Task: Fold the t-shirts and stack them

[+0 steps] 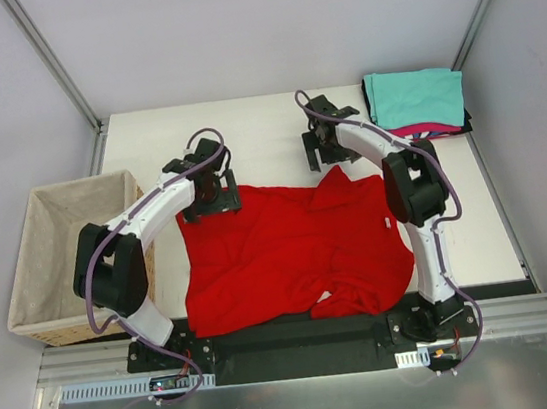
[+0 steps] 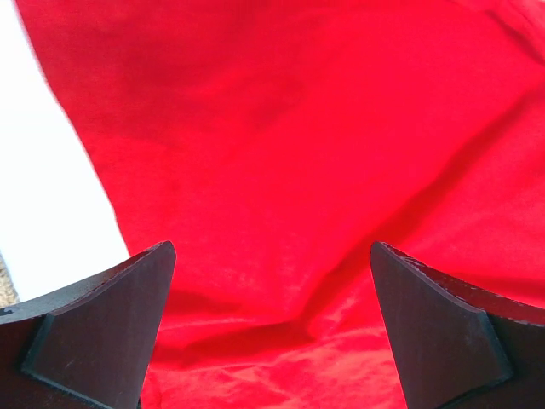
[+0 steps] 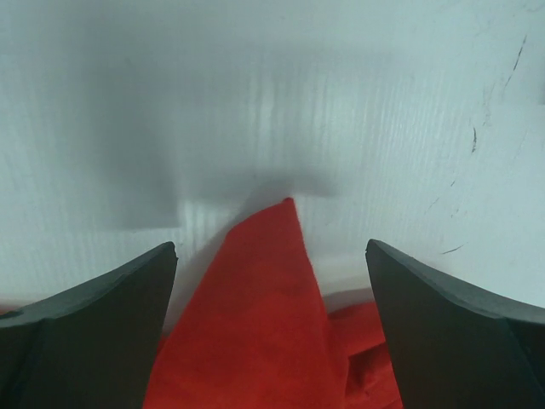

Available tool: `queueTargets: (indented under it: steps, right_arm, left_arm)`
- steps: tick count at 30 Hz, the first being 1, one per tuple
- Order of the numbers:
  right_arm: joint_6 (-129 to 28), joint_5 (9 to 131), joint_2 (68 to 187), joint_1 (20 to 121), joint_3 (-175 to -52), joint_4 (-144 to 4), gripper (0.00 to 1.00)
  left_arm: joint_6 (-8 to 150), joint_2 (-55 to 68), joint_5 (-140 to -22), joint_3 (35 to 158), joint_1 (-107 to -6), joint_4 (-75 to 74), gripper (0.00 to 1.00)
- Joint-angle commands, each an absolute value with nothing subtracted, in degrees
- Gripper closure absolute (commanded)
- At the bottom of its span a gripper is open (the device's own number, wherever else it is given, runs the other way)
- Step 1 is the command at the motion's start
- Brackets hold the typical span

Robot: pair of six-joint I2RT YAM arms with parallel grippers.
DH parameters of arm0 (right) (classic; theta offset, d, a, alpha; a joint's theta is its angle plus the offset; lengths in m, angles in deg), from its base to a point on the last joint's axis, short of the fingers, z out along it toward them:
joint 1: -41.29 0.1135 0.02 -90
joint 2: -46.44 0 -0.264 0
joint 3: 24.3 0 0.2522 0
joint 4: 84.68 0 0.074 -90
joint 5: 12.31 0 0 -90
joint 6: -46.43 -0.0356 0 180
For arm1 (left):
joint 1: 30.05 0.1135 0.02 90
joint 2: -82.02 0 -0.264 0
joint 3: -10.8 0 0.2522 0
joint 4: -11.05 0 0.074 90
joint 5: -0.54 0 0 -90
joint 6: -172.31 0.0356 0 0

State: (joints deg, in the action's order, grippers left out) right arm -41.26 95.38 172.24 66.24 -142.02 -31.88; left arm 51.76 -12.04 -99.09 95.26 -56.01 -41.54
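One white table (image 1: pixel 264 130) carries four t-shirts, with one basket beside it and two arms at its near edge. One plain bright red t-shirt (image 1: pixel 280 254) lies loose and rumpled across the near middle, between the arms. One woven wicker basket with beige lining (image 1: pixel 32 287) stands at the left side, next to the left arm. Three folded shirts are stacked in the far right corner, well apart from the red one: a teal folded shirt (image 1: pixel 415 95) on top, a magenta-pink folded shirt (image 1: pixel 427 130) beneath, and a black folded shirt (image 1: pixel 466 123) lowest, seen only as a thin edge. The left gripper (image 1: pixel 211 205) is over the red cloth's far left part, jaws spread wide and pinching nothing; the right gripper (image 1: pixel 323 158) is over its pointed far tip, jaws likewise spread wide, with nothing held
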Motion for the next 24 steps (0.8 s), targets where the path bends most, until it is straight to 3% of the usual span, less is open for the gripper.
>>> queueTargets:
  steps: [1,4,7,8,11,16,19,21,24]
  right_arm:
    - [-42.16,93.51,172.39,64.58,-143.88,-31.9,0.02]
    - [-42.16,93.59,173.18,64.32,-143.88,-31.99,0.01]
    - [-42.6,93.6,173.79,64.14,-143.35,-32.69,0.18]
    - [-42.69,93.6,173.97,63.88,-143.27,-32.87,0.31]
    - [-43.04,92.63,174.85,63.7,-143.44,-32.95,0.54]
    - [-43.39,91.22,175.55,63.62,-142.82,-33.22,0.66]
    - [-43.39,91.13,175.55,63.7,-142.3,-33.22,0.81]
    - [-44.8,91.48,175.38,63.7,-142.03,-33.22,0.97]
    - [-45.06,91.22,174.76,63.7,-141.07,-33.66,0.99]
  left_arm:
    - [50.58,-12.19,-99.39,95.49,-55.36,-41.3,0.01]
    - [50.58,-12.46,-99.39,96.19,-55.36,-41.3,0.01]
    - [50.67,-12.9,-99.48,96.54,-55.28,-41.3,0.01]
    - [50.67,-13.07,-99.92,96.54,-55.28,-41.38,0.01]
    - [50.4,-12.9,-100.88,95.76,-54.93,-41.3,0.01]
    - [48.82,-11.49,-101.41,93.21,-52.65,-41.21,0.01]
    - [48.21,-10.53,-101.77,92.06,-51.5,-41.21,0.01]
    - [48.03,-10.26,-102.12,91.53,-50.88,-41.12,0.01]
    - [46.72,-8.86,-102.21,90.04,-49.48,-41.04,0.01]
